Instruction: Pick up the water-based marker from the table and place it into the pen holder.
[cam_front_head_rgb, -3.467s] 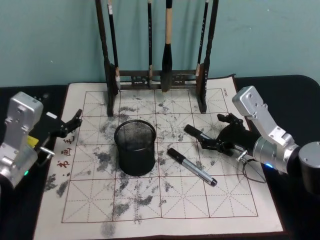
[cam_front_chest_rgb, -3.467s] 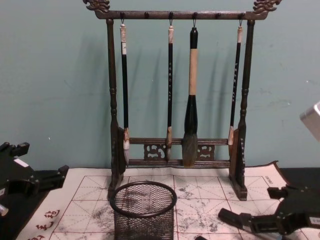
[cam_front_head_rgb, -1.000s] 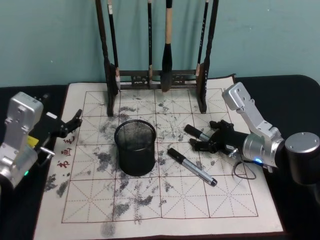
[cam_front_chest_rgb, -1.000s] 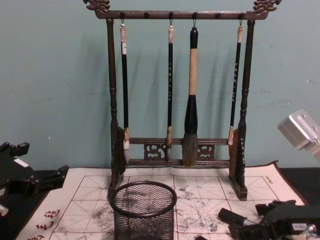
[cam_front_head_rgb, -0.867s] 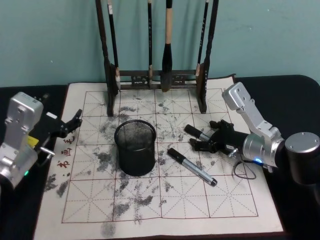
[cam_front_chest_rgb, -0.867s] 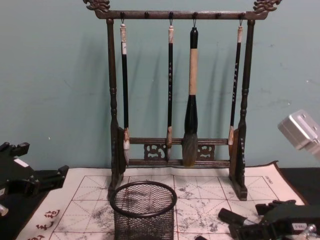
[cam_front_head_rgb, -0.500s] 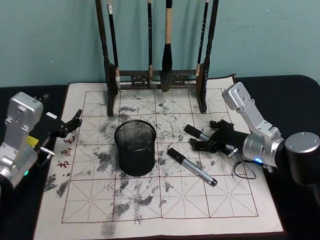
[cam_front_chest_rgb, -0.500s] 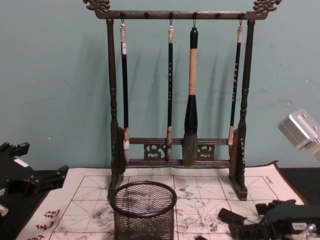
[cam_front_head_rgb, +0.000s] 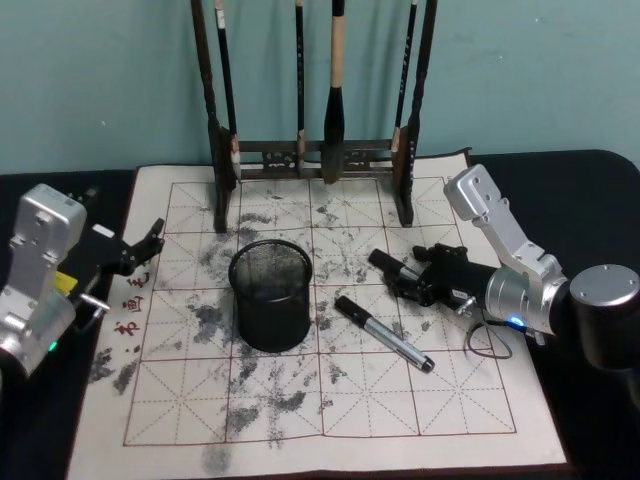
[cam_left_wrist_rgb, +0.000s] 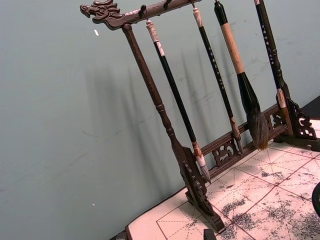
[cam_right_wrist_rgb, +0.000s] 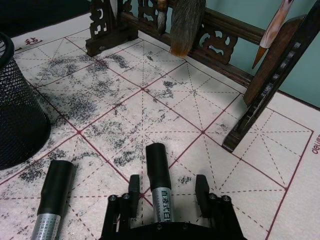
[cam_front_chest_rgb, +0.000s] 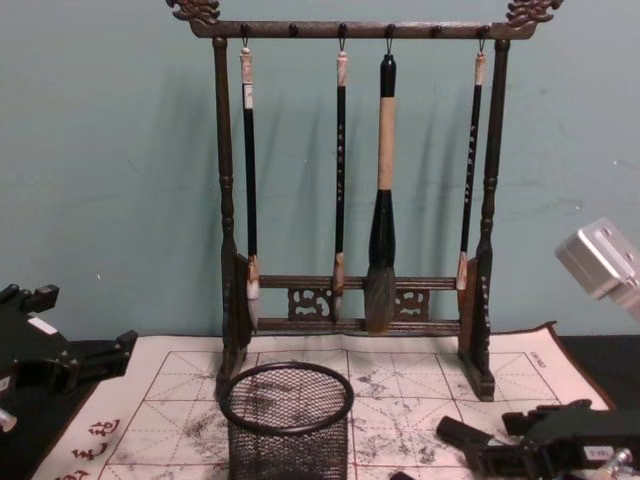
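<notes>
**Right gripper astride the marker, fingers apart**

Nearest, a second marker (cam_front_head_rgb: 385, 336) lies on the mat (cam_front_head_rgb: 450, 400). Just beyond it the water-based marker (cam_right_wrist_rgb: 156, 167) lies flat, right of the pen holder (cam_front_head_rgb: 270, 295); its rear half is hidden under the right gripper (cam_right_wrist_rgb: 167, 182), whose fingers stand apart either side, clasping nothing; its long axis runs diagonally, black cap pointing back-left toward the brush rack (cam_front_head_rgb: 320, 150). The left gripper (cam_front_head_rgb: 148, 248), fingers spread and empty, hovers at the mat's left edge.
</notes>
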